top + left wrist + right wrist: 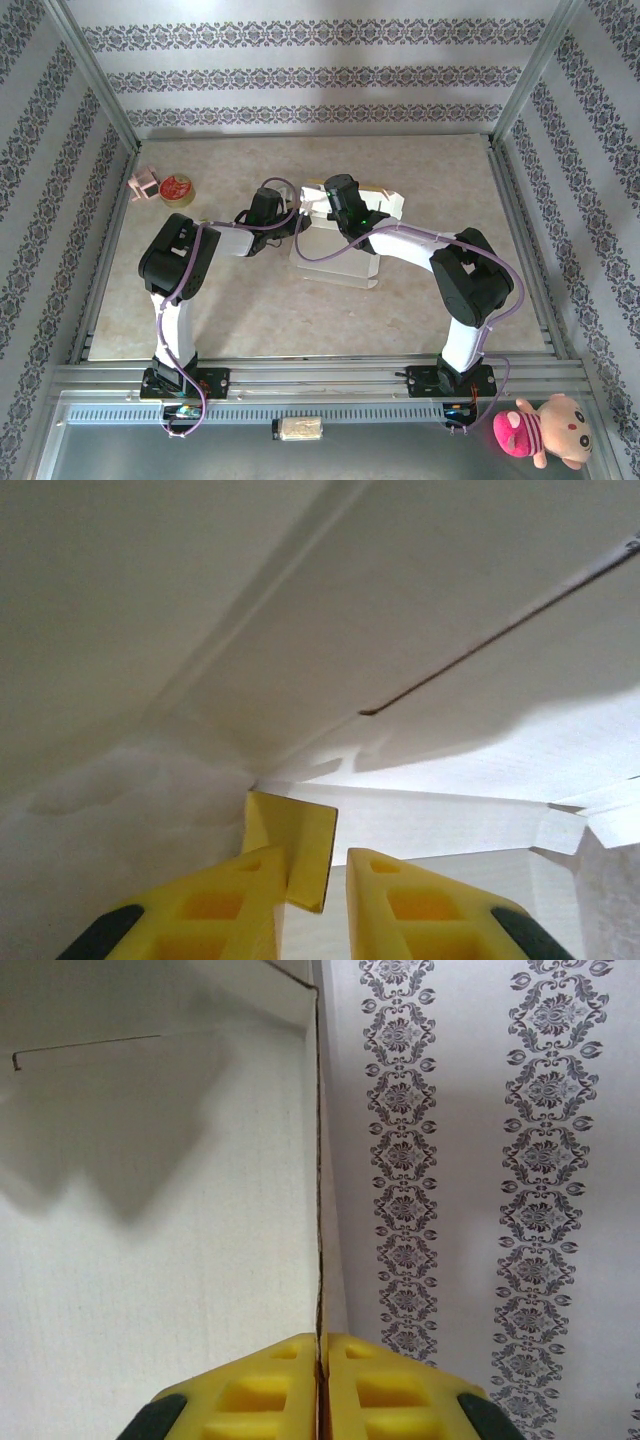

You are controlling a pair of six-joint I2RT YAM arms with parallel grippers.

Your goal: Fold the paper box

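The paper box [336, 262] lies at the middle of the table, white face showing, with a raised part [386, 201] behind the arms. My left gripper [300, 214] reaches in from the left. In its wrist view white cardboard [400, 630] arches overhead, and a small yellow flap [297, 835] stands between the yellow fingers [395, 900]. The flap rests against the left finger with a gap to the right one, so the left gripper [318, 855] is narrowly open. My right gripper [320, 200] [322, 1340] is shut on the edge of an upright panel of the box [200, 1260].
A small round red tin [177, 188] and a pink object [145, 185] sit at the table's back left. A pink plush toy [545, 430] lies on the front rail at the right. Patterned walls [480, 1160] enclose the table on three sides.
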